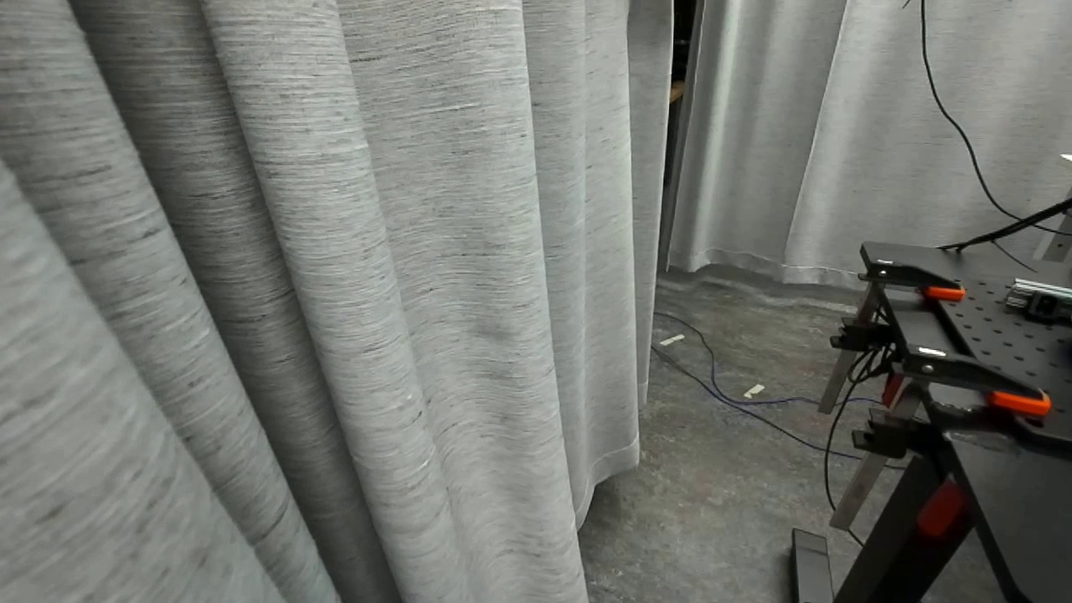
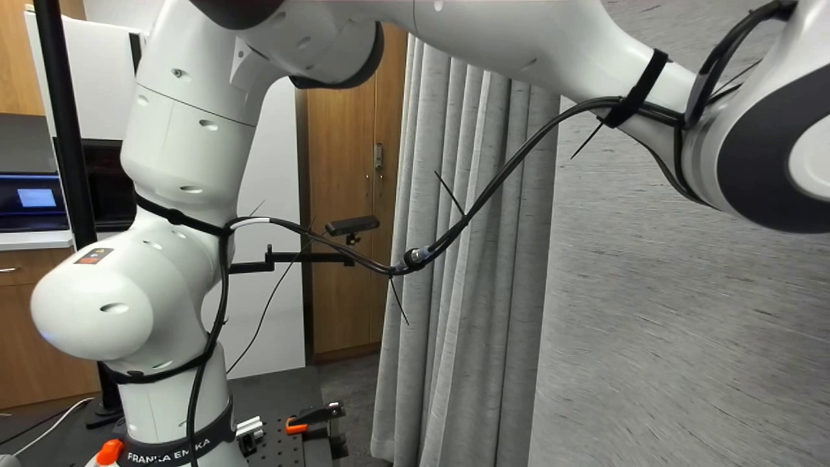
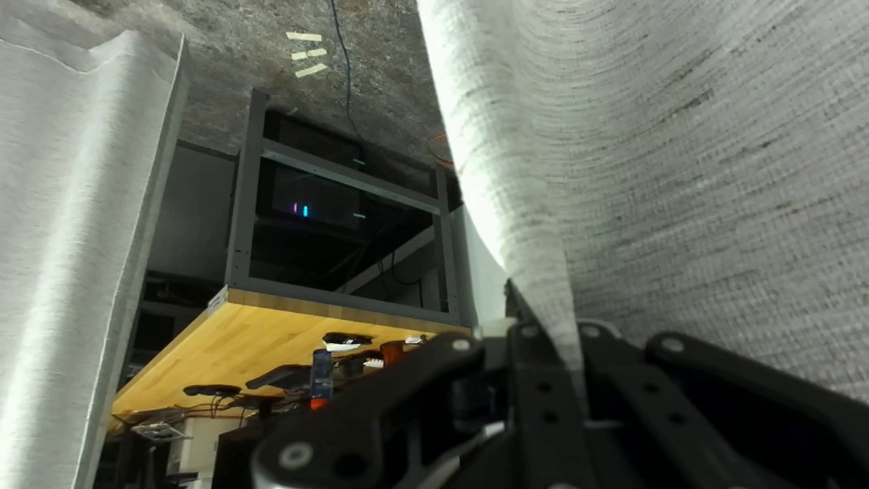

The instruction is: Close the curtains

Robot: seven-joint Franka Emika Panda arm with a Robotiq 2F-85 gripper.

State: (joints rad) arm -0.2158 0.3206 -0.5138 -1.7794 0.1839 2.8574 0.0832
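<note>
Grey curtain hangs alongside the arm, deep vertical folds, hem near the floor. Gripper has hold of its edge: fingers clamped on a narrow strip, fabric widening out from there. Part of the grip is covered by cloth.

In an exterior view the arm crosses in front of the grey curtain; cable bundle hangs before the folds. Flatter grey cloth right next to the folds, can't tell if same piece.

Beyond the grey curtain's edge there's a gap, then a pale curtain, farther back, apart from it. Through the gap, wrist view (upside down) shows a wood-topped table on a grey metal frame, assorted small items on top. Dark box under it, small lights showing.

Floor just beside the grey curtain: thin blue cables, pale tape strips near them. Across that floor from the grey curtain: black perforated table, clamps with orange tips on its edge.

Behind the grey curtain in an exterior view, partly covered by it: tall wooden cabinet. Black pole well apart from the grey curtain.
</note>
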